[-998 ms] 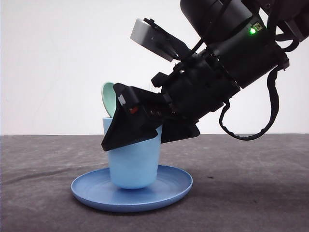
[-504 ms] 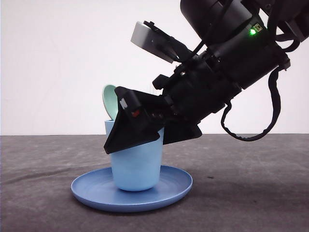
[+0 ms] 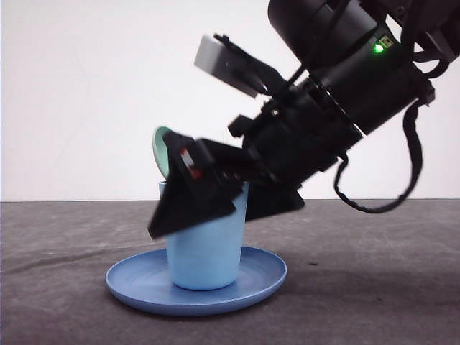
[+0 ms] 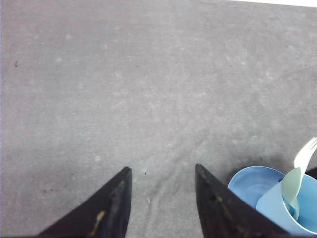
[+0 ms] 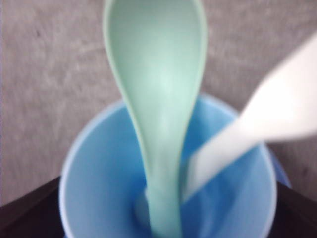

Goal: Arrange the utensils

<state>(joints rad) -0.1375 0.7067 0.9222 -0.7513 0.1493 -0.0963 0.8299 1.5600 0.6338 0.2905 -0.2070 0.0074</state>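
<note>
The mint-green spoon [image 5: 158, 99] and the white fork [image 5: 277, 114] stand in the light blue cup [image 3: 205, 251]. The cup is upright on the blue round plate [image 3: 136, 284]. From the front, the spoon's bowl [image 3: 162, 147] sticks up above the cup's rim. My right gripper [image 3: 194, 212] reaches down from the right and straddles the cup's top, one dark finger [image 5: 25, 213] on each side, jaws apart. My left gripper [image 4: 161, 171] hangs open over bare table, off to one side of the cup [image 4: 270, 206], plate [image 4: 247, 183], spoon [image 4: 291, 186] and fork [image 4: 306, 151].
The table is a dark grey mat [image 3: 374, 287] with a white wall behind it. The right arm's black body and cable [image 3: 345, 93] fill the upper right of the front view, above the plate.
The cup still stands upright on the plate, slightly further right. The near finger has swung lower and shows motion blur.
</note>
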